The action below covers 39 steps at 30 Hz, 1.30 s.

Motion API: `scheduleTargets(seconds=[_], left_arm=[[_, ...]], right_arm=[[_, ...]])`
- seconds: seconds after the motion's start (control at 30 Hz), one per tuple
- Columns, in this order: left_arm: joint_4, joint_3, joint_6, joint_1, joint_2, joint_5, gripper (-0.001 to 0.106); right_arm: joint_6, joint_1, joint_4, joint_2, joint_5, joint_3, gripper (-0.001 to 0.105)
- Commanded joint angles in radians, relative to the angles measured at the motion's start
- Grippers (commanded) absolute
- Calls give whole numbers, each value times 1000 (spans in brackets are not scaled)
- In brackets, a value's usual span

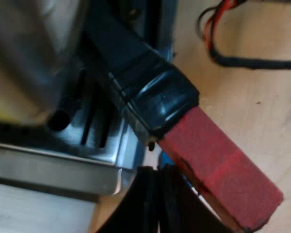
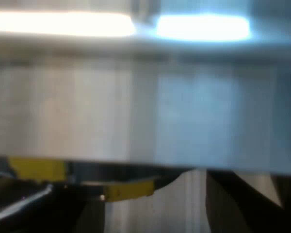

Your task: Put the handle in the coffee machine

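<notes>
Handle [image 1: 145,82] at the machine's [image 1: 34,48] front, left gripper [image 1: 160,194] just beside its red end [image 1: 218,165].

The dark handle comes out slantwise from under the machine's metal body and crosses the corner of the slotted drip tray [image 1: 53,167]. Its red end sticks out over the wooden table [image 1: 252,97]. The metal head is hidden, so I can't say whether it is locked in. The left gripper sits right against the red end, but I can't tell whether it grips it. The right gripper [image 2: 155,213] is close up against a blurred metal face with yellow marks [image 2: 131,189] below it. I can't tell its state either.
</notes>
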<state>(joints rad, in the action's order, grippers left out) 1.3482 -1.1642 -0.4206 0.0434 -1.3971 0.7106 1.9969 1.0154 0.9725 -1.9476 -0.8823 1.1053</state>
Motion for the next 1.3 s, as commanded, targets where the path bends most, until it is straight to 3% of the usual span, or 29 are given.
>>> scheduleTargets(seconds=[0.03, 0.23, 0.83, 1.3], left_arm=[[28, 3, -133, -56, 4, 5, 1], [36, 3, -262, -75, 4, 5, 1], [-12, 30, -332, -75, 8, 26, 1], [-10, 37, -420, -117, 15, 47, 1]], right_arm=[[-18, -12, 131, 29, 11, 26, 50], [-15, -12, 131, 29, 11, 26, 50], [5, -1, 123, 29, 32, -4, 50], [5, 37, 123, 116, 23, -155, 50]])
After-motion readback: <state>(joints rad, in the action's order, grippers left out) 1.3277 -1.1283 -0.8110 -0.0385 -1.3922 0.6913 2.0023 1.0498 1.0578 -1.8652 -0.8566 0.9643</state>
